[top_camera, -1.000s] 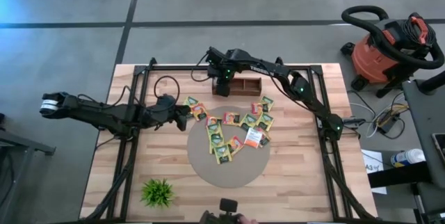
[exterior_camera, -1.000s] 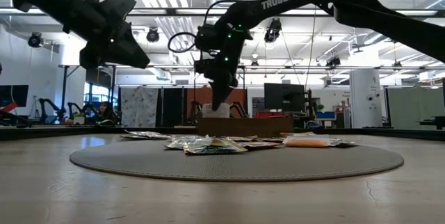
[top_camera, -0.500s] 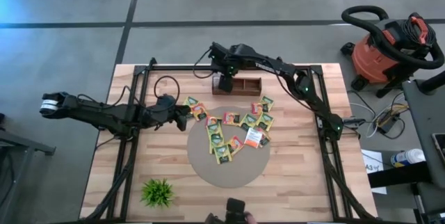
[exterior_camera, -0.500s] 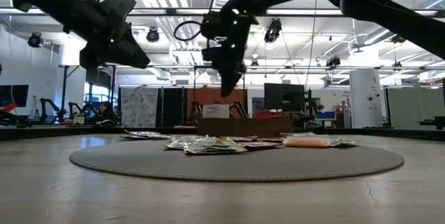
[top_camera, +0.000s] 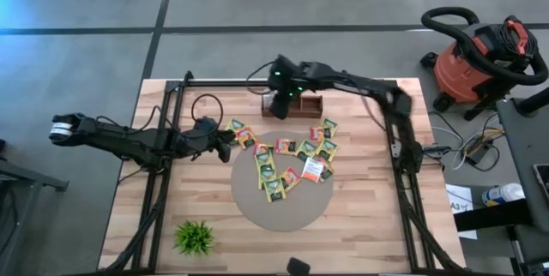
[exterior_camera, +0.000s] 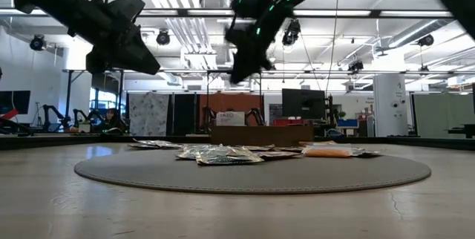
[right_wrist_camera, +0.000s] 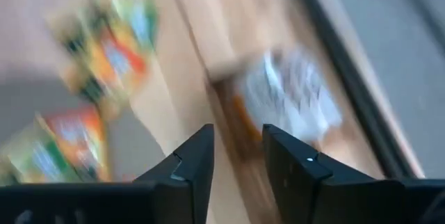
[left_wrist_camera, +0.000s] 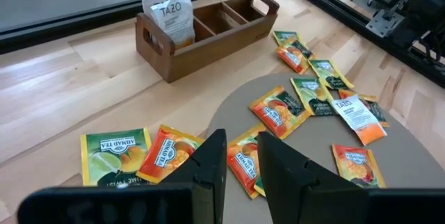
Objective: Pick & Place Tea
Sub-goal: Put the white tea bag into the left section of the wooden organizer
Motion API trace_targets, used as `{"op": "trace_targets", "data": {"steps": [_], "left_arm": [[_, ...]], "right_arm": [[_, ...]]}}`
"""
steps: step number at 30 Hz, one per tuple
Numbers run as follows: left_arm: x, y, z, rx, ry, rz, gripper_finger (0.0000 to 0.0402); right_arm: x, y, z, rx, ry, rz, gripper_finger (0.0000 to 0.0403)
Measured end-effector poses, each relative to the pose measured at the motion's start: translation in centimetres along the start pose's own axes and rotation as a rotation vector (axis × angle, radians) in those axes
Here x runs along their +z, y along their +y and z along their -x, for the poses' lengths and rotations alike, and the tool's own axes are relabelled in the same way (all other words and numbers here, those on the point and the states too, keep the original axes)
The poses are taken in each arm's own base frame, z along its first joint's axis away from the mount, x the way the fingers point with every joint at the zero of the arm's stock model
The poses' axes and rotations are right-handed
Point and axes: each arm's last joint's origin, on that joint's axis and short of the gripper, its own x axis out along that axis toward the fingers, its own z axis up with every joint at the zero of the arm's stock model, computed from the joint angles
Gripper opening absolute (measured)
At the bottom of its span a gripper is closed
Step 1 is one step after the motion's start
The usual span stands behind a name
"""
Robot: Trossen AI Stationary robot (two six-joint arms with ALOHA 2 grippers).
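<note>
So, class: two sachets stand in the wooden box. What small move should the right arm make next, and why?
Probably swing the right end effector, empty and above the box, back over the mat for another sachet; many lie loose there.

The left gripper (left_wrist_camera: 242,156), fingers slightly apart and holding nothing, hovers over scattered tea sachets (left_wrist_camera: 306,99) lying on a round grey mat (left_wrist_camera: 410,175) near a wooden divided box (left_wrist_camera: 208,33) containing two white sachets (left_wrist_camera: 169,14).
</note>
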Motion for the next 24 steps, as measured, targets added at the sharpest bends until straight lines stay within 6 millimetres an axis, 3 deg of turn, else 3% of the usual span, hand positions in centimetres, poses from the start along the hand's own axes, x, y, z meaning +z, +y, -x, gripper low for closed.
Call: {"op": "trace_targets", "data": {"steps": [3,6,10,13,18,24], "left_arm": [[0.0,0.0,0.0,0.0,0.0,-0.001,0.0078],[0.1,-0.1,-0.1,-0.015,-0.003,-0.014,0.0078],[0.5,-1.4,-0.7,-0.178,-0.012,-0.022,0.0078],[0.6,-2.7,-1.8,-0.31,-0.026,0.011,0.0078],[-0.2,-4.4,-4.9,-0.339,-0.027,0.121,0.0078],[-0.6,-8.9,-9.5,-0.403,0.074,0.076,0.0078]], "right_arm": [[-2.4,0.2,2.5,0.006,-0.085,-0.061,0.011],[-6.5,0.1,3.7,0.018,0.024,-0.147,0.011],[-11.2,0.6,5.2,0.115,0.148,-0.278,0.0118],[-14.5,0.9,5.2,0.184,0.24,-0.347,0.0126],[-18.9,1.8,4.6,0.238,0.367,-0.373,0.0145],[-21.9,3.4,3.6,0.272,0.463,-0.334,0.0167]]}}
